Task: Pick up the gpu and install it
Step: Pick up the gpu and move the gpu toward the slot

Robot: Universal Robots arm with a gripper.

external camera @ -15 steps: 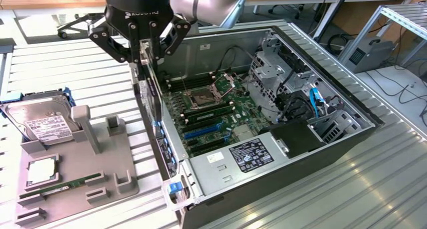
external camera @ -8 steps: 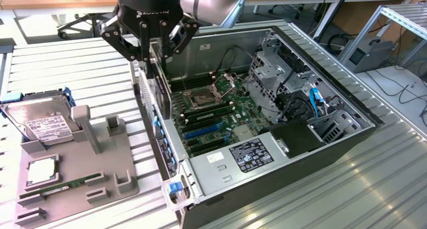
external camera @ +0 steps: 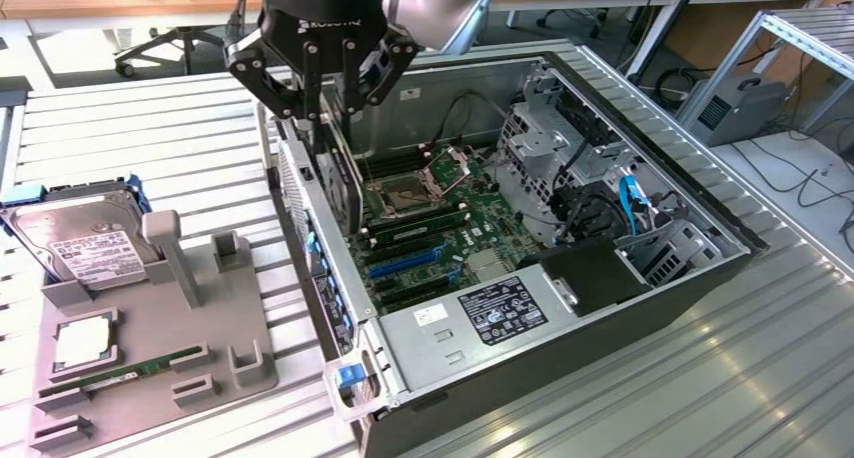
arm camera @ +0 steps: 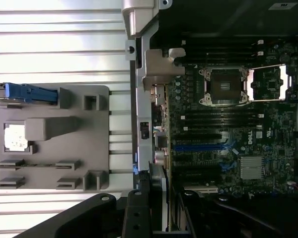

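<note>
My black claw point(external camera: 327, 111) sits in the upper left of the exterior view, its jaws at a middling width and clamped on the gpu point(external camera: 340, 178) - a slim, dark, long rectangular card. The card hangs from my grip on end, running down towards the centre of the frame, inside the open black computer case point(external camera: 694, 268). It is just beside the case's pale rear wall point(external camera: 304, 228) and close by the square metal processor socket point(external camera: 400, 193) on the green motherboard point(external camera: 461, 240). Whether its lower end touches the board I cannot tell. The blue expansion slots point(external camera: 407, 263) lie lower in the frame, with no card in them.

At the lower left of the exterior view a grey plastic parts holder point(external camera: 220, 363) rests on the slatted aluminium table point(external camera: 134, 128). Against the holder's upper left corner leans a silver labelled hard drive point(external camera: 83, 246) - well apart from my claw. A thin green memory stick point(external camera: 127, 371) lies in a groove near the holder's lower edge, and a square silver processor chip point(external camera: 83, 343) sits just above it.
</note>
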